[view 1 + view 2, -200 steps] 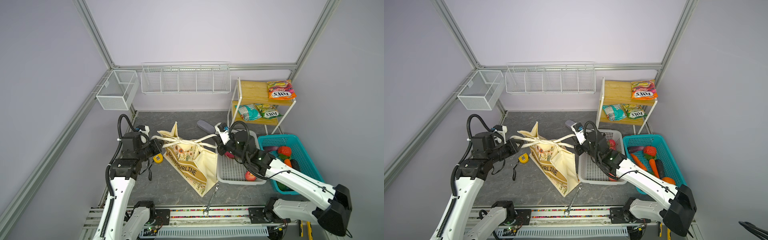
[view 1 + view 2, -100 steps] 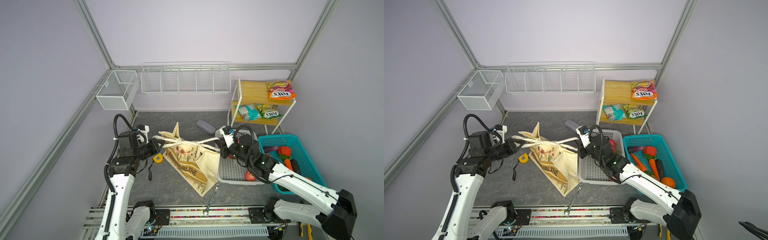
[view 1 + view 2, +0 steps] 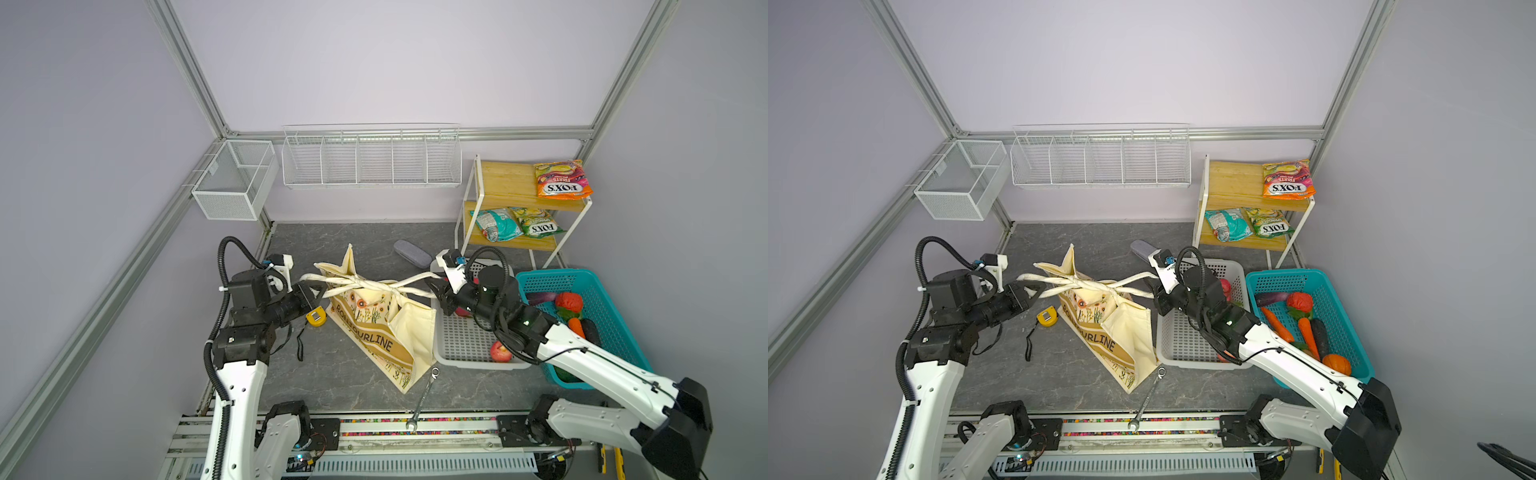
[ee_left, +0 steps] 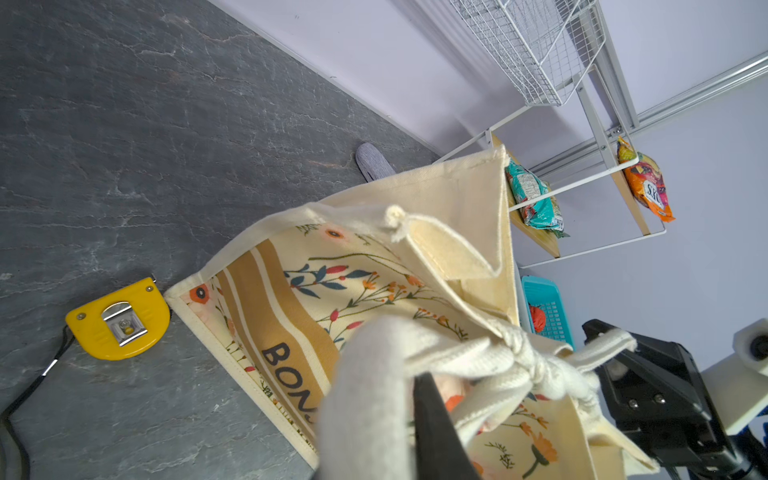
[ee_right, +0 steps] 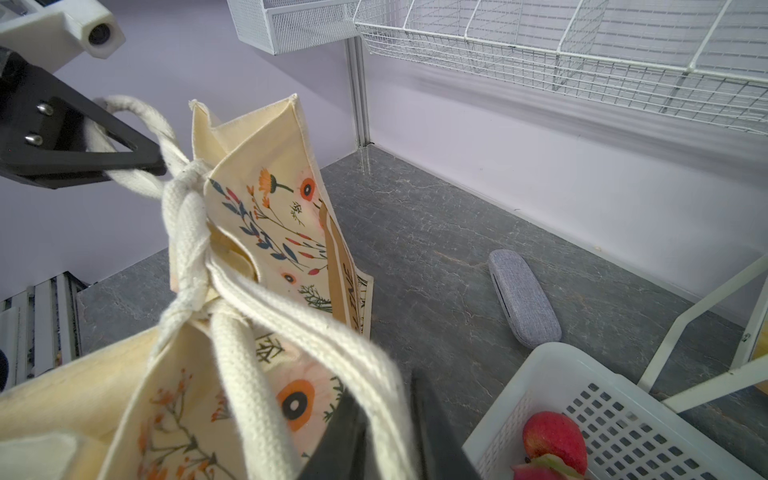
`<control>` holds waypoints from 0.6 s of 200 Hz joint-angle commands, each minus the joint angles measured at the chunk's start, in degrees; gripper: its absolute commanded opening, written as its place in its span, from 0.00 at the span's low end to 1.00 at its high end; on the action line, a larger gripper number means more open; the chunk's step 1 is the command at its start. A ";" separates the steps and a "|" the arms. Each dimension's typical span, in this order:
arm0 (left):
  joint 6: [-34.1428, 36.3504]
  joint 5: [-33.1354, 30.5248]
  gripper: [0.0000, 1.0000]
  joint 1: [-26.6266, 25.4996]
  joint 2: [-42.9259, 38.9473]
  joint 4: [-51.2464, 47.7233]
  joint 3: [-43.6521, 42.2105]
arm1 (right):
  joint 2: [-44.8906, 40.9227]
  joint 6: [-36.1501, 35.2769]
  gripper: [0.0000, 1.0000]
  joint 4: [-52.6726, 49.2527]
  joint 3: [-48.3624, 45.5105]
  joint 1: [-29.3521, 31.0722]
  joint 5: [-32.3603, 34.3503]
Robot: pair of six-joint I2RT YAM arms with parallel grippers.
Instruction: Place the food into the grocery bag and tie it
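Grocery bag (image 3: 386,328), a cream canvas tote, sits on the table (image 3: 353,232) between the two claws. At the left claw (image 3: 309,291), one white rope handle (image 4: 374,374) loops around a black finger (image 4: 432,419); whether the jaws pinch it cannot be told. At the right claw (image 3: 436,293), the jaws stand slightly parted with the second handle (image 5: 386,399) running between them; firm grip or mere contact cannot be told. Midway between the claws the handles cross in a knot (image 5: 187,199) above the bag's mouth, each loop drawn outward toward its claw. Below the knot the cloth folds and sags: soft, limp, not slippery, its contents hidden. Best purchase is judged to be the thick woven rope close to the knot, not the floppy panel. Just below the left claw lies a yellow tape measure (image 3: 316,318). Under the right claw is a grey basket (image 3: 461,340) with a red apple (image 3: 500,351). Beyond it is a teal basket (image 3: 548,278) of vegetables (image 3: 567,301). Farther off, snack packets (image 3: 563,180) lie on a shelf (image 3: 503,183).
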 commanded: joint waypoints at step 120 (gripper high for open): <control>4.05 -3.35 0.87 -2.48 -7.91 -18.52 12.33 | -7.84 -4.14 0.88 -5.91 2.05 2.60 -2.45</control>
